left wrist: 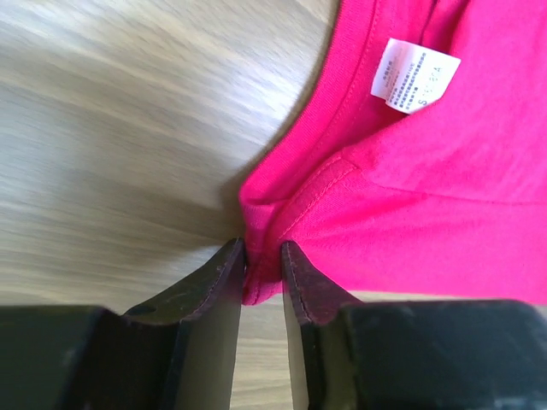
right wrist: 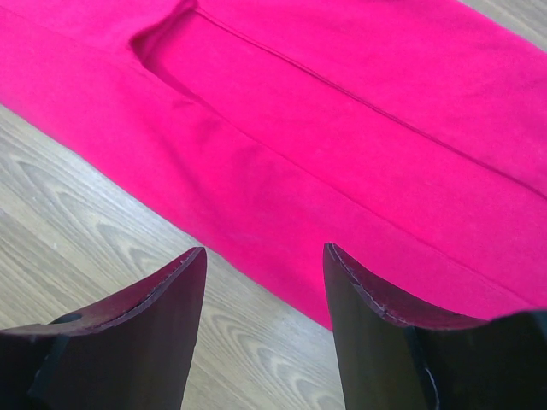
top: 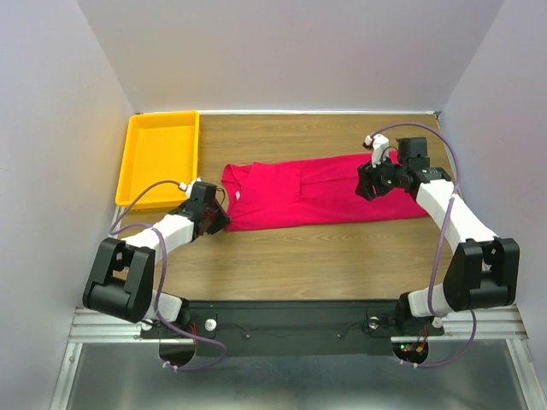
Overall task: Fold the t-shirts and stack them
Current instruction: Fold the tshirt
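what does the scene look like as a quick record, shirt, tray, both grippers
shirt: red, folded into a long band, flat across the table, collar end to the left
label: white, showing inside the collar
tray: yellow, far left corner, apart from the shirt
left gripper: low at the shirt's near left corner, jaws narrow with the cloth edge pinched between them
right gripper: above the shirt's right half, jaws part open, nothing between them
stack: none yet
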Available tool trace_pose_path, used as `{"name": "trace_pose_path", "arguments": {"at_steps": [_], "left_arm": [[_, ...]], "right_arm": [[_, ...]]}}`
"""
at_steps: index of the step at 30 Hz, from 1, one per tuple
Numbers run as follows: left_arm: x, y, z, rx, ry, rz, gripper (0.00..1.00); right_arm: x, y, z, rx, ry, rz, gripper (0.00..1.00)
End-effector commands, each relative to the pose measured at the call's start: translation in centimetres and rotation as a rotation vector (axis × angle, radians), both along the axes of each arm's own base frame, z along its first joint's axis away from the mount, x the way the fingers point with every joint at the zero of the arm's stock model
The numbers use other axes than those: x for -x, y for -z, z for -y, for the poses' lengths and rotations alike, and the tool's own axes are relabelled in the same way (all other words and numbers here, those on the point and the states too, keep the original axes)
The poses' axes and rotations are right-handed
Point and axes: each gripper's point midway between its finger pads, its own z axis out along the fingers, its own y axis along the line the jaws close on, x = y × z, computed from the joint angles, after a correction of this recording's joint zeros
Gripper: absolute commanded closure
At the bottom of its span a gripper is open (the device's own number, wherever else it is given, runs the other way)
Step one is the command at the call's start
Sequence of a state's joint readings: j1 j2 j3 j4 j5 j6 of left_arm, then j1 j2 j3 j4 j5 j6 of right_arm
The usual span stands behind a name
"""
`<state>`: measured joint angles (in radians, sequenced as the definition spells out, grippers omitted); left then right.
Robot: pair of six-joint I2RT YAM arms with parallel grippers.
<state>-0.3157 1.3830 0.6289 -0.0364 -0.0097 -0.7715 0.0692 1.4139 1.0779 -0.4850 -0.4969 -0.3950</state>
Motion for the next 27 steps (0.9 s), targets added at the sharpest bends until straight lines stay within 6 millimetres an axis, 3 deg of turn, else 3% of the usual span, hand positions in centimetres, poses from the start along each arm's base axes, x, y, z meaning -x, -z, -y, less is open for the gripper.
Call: {"name": "trace_pose_path", "arguments": {"at_steps": [1, 3, 7, 12, 13, 17, 20, 23, 24, 27], "left_arm": [[-0.8, -0.4, -1.6, -0.057, 0.000, 0.025, 0.71], [-0.9, -0.4, -1.5, -0.053, 0.026, 0.028, 0.78], [-1.6, -0.6, -1.8, -0.064, 0.046, 0.048, 0.79], [-2.2, -1.6, -0.7, -0.040, 0.137, 0.094, 0.77], [-2.4, -1.8, -0.5, -0.037, 0.151, 0.102, 0.76], [-2.7, -3.4, -0.1, -0.044, 0.207, 0.162, 0.51], [-3.0, -7.5, -0.5, -0.054, 0.205, 0.292, 0.39], [-3.1, -10.6, -0.9, -0.068, 0.198, 0.378, 0.34], [-3.1, -12.5, -1.1, -0.069, 0.191, 0.435, 0.33], [-2.3, -14.0, -2.0, -0.118, 0.189, 0.455, 0.32]], "right_arm": [[-0.5, -0.6, 1.5, 0.031, 0.060, 0.044, 0.37], [-0.5, 0.1, 2.7, 0.056, 0.101, 0.030, 0.37], [-0.4, 0.9, 4.6, 0.086, 0.181, 0.007, 0.37], [-0.5, 2.6, 10.0, 0.126, 0.346, -0.043, 0.38], [-0.6, 2.7, 10.5, 0.124, 0.359, -0.045, 0.38], [-1.2, 2.5, 11.4, 0.115, 0.366, -0.043, 0.38], [-2.0, 2.1, 11.4, 0.102, 0.364, -0.036, 0.37], [-3.0, 1.6, 11.2, 0.081, 0.362, -0.031, 0.37], [-3.3, 1.4, 11.2, 0.076, 0.361, -0.029, 0.37], [-4.7, 0.9, 10.2, 0.024, 0.313, -0.025, 0.37]]}}
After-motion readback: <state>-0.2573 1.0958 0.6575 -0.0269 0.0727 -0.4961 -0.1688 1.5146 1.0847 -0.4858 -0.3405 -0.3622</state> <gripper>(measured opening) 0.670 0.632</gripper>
